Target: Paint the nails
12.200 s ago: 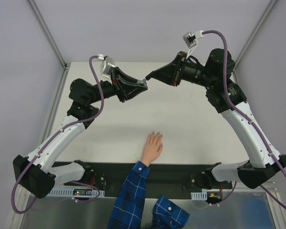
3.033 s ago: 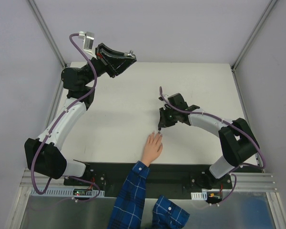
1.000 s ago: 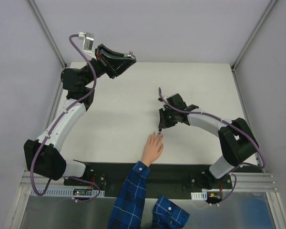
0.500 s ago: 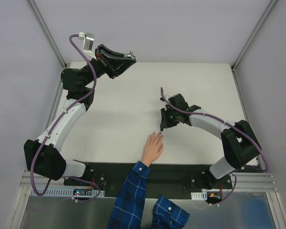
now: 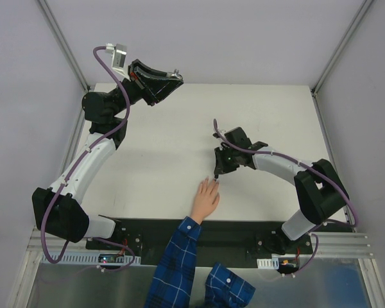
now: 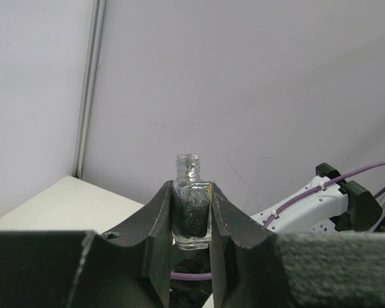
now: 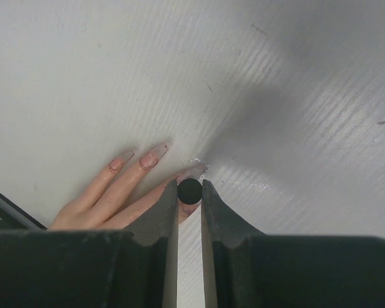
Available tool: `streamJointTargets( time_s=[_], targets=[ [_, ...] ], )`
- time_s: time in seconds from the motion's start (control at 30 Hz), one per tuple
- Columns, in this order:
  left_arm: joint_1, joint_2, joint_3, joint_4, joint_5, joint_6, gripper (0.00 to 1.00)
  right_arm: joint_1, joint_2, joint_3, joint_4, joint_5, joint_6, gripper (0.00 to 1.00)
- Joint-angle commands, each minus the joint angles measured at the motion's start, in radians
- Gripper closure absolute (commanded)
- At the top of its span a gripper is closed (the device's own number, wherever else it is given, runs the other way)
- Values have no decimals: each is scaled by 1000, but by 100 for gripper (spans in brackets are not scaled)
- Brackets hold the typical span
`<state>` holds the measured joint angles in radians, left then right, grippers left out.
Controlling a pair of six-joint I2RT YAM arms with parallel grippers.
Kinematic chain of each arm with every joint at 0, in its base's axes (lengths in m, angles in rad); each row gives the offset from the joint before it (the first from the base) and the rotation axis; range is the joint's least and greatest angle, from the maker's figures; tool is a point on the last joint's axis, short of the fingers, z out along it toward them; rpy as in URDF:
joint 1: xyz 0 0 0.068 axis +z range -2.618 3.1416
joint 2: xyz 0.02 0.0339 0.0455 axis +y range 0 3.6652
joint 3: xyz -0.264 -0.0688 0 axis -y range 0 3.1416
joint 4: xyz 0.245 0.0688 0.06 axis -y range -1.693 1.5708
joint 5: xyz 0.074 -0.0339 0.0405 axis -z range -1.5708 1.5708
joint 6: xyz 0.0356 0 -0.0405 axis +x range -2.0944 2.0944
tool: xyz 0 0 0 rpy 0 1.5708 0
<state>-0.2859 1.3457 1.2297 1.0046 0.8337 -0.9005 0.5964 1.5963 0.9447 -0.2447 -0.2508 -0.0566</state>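
Observation:
A light-skinned hand (image 5: pixel 205 199) with a blue plaid sleeve lies flat near the table's front edge, fingers pointing away. Its long pale nails (image 7: pixel 149 158) show in the right wrist view. My right gripper (image 7: pixel 189 191) is shut on a black brush cap (image 7: pixel 189 190) and holds it right over a fingertip, where glittery polish (image 7: pixel 199 168) shows on the nail and table. In the top view that gripper (image 5: pixel 216 174) sits just above the fingertips. My left gripper (image 6: pixel 192 212) is raised at the far left, shut on an open bottle (image 6: pixel 192 208) of dark glitter polish, held upright.
The white table (image 5: pixel 154 160) is walled by grey panels with metal posts at the back corners. The black base rail (image 5: pixel 244 234) runs along the near edge. My left arm (image 5: pixel 93 154) stands along the left side.
My right gripper has come down from high up near the middle to just over the fingertips. The hand has stayed still, and the left arm with the bottle has moved up and out to the left.

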Motion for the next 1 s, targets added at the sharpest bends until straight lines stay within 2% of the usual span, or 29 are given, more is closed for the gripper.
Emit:
streamJointTargets(
  time_s=[0.0,0.2,0.97],
  targets=[
    [13,-25,27,48,13,14,100,6,-2,49,5,-15,-8,100],
    [14,-26,31,45,12,14,100,5,-19,52,-8,27,-12,99],
    [14,-5,53,31,19,25,100,-37,39,63,-10,16,12,100]
  ],
)
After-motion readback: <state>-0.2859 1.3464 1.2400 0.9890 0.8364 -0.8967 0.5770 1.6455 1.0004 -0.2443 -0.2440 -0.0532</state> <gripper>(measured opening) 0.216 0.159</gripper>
